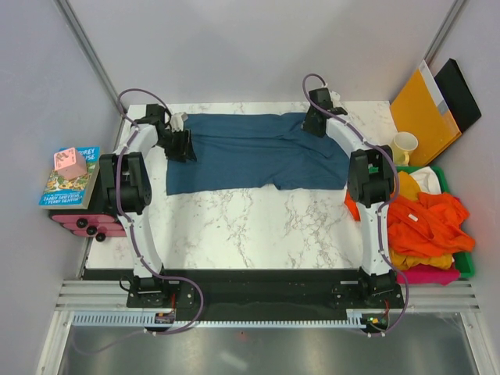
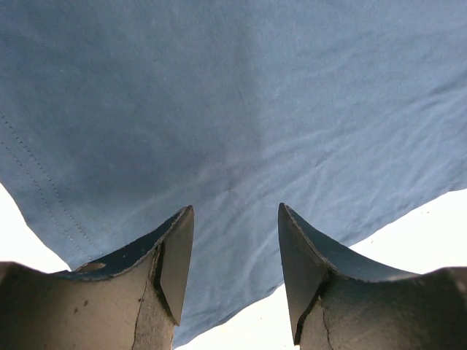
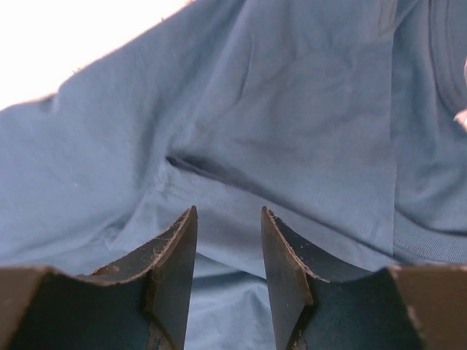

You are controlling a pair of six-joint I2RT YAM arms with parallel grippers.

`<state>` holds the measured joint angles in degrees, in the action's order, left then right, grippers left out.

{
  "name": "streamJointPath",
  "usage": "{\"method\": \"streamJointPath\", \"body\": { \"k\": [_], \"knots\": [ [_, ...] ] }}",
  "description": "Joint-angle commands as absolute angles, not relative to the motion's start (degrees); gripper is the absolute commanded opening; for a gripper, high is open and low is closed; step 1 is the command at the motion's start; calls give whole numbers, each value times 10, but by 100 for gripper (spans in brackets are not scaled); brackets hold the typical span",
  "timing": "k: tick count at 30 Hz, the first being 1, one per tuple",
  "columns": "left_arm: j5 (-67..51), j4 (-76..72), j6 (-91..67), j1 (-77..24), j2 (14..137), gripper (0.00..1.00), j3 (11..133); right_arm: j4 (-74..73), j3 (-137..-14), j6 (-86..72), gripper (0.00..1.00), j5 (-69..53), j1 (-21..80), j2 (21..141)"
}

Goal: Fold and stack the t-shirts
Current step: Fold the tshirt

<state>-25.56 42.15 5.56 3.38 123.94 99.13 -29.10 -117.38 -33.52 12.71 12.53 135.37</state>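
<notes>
Grey walls stand around a white marble table (image 1: 258, 226). Off its left edge lies a book (image 1: 66, 187) with a pink block (image 1: 69, 162) on top.

On the far half of the table lies the dark blue t-shirt (image 1: 250, 152). It is folded lengthwise, and its long side runs from left to right along the far edge. Its straight end is on the left. Its right end is more crumpled, and a bit sticks out toward the near side.

The left gripper (image 1: 186, 147) is at the left end of the shirt. Its fingers (image 2: 179, 255) stand apart over the cloth and pinch nothing. The right gripper (image 1: 315, 125) is at the far right corner of the shirt. Its fingers (image 3: 281, 255) are apart too, and blue cloth shows in the gap. The near half of the table is bare marble.

Just past the right edge sits a green bin (image 1: 469, 264). It holds a heap of orange t-shirts (image 1: 426, 223), with yellow (image 1: 408, 186) and pink (image 1: 426, 275) cloth under them. Behind the bin are a pale cup (image 1: 405, 146) and an orange envelope (image 1: 426, 113) leaning on the wall.
</notes>
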Motion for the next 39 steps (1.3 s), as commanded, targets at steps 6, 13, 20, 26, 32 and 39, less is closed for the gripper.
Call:
{"method": "streamJointPath", "body": {
  "k": [6, 13, 20, 26, 32, 39],
  "knots": [
    [-195, 461, 67, 37, 1268, 57, 1013, -295, -1146, -354, 48, 122, 110, 1360],
    [-152, 497, 69, 58, 1310, 56, 1045, -315, -1176, -372, 48, 113, 98, 1404],
    [-137, 514, 76, 73, 1339, 56, 1094, -340, -1214, -368, 48, 112, 89, 1431],
    [-167, 514, 76, 73, 1335, 57, 1128, -323, -1226, -346, 48, 106, 88, 1419],
    [-210, 498, 75, 75, 1294, 59, 1139, -301, -1222, -343, 49, 85, 87, 1381],
    [-297, 422, 19, 73, 1216, 63, 1106, -255, -1208, -346, 52, 53, 107, 1306]
  ]
}}
